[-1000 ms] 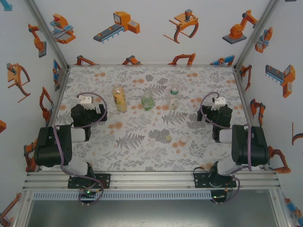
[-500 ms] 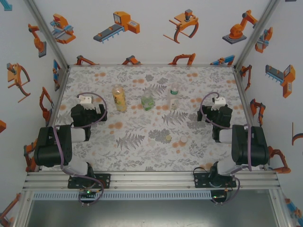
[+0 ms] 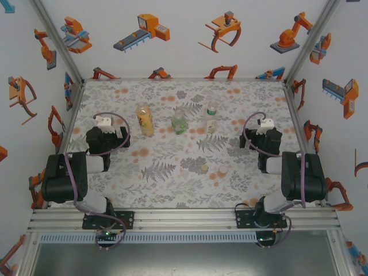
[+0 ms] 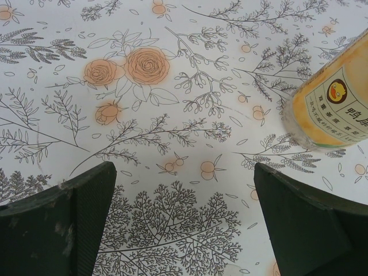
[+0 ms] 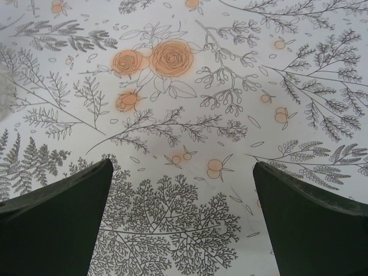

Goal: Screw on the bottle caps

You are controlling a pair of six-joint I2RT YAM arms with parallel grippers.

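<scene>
Spread and empty, left gripper (image 3: 103, 119) and right gripper (image 3: 265, 122) flank the mid-frame bottles (image 3: 179, 123); loose bottle caps (image 3: 222, 170) lie lower-centre, likely staged for pickup.

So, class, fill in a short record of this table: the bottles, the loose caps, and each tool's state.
Bottles: amber bottle, green bottle, clear bottle, upright in a row
Loose caps: yellow-green cap, white cap, on the tablecloth nearer the arms
Left tool: open, empty, amber bottle to its right
Right tool: open, empty, above bare tablecloth
</scene>
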